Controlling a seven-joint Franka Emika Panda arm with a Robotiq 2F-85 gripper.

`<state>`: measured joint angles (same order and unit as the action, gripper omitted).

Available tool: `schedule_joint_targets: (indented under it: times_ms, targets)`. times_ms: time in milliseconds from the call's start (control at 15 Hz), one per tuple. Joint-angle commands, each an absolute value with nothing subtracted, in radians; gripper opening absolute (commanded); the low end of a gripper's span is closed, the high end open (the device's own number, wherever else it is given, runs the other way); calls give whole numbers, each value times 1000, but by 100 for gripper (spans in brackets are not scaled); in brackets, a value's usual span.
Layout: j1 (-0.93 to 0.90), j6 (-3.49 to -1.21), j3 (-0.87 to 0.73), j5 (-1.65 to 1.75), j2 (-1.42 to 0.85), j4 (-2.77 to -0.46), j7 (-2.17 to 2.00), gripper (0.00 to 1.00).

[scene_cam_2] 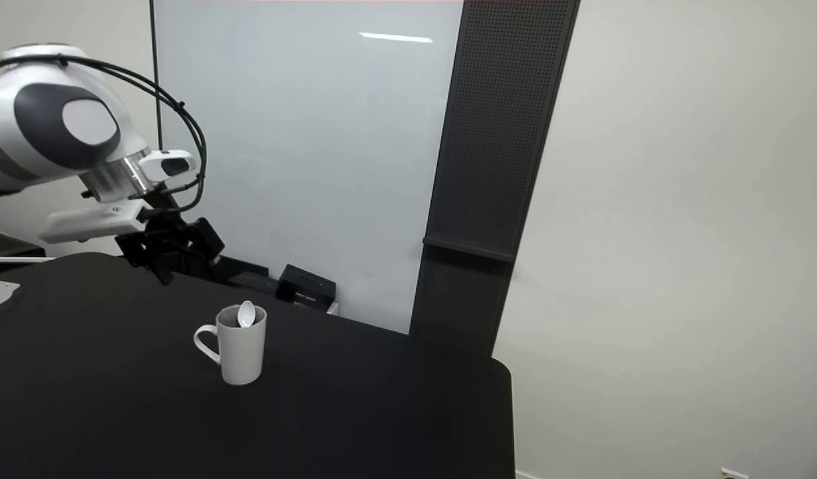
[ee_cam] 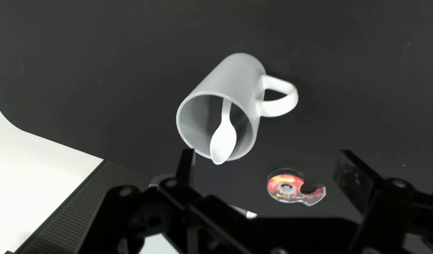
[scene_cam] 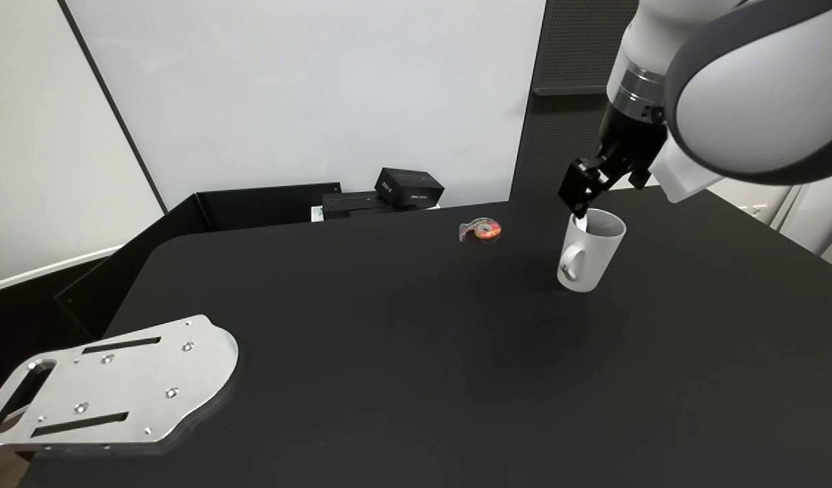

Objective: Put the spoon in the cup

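The white cup (scene_cam: 595, 261) stands upright on the dark table; it also shows in an exterior view (scene_cam_2: 241, 356) and in the wrist view (ee_cam: 234, 76). The white spoon (ee_cam: 223, 141) is inside the cup, handle down, with its bowl leaning on the rim and sticking slightly above it. It also shows in both exterior views (scene_cam: 581, 222) (scene_cam_2: 247, 314). My gripper (ee_cam: 267, 155) is open, with nothing between its fingers. It is above and to the side of the cup's mouth, apart from it in an exterior view (scene_cam_2: 187, 265). The lower end of the spoon's handle is hidden inside the cup.
A clear tape dispenser with a red roll (scene_cam: 485, 229) lies on the table near the cup, also in the wrist view (ee_cam: 285, 186). A silver metal plate (scene_cam: 138, 383) sits at the table's corner. Black boxes (scene_cam: 409, 188) stand beyond the table's edge, before a white board.
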<state>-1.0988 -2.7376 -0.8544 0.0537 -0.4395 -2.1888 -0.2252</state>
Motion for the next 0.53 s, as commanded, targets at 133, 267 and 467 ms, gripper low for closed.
schedule_joint_targets:
  times_ms: [133,267,467]
  targets:
    - [-985,-2368,-628,252,-237,-2151,-258,100]
    - [-890,-2226,-480,257,-211,-2123,-252,100]
    - [-726,-2293,-314,310,-210,-2138,-287,100]
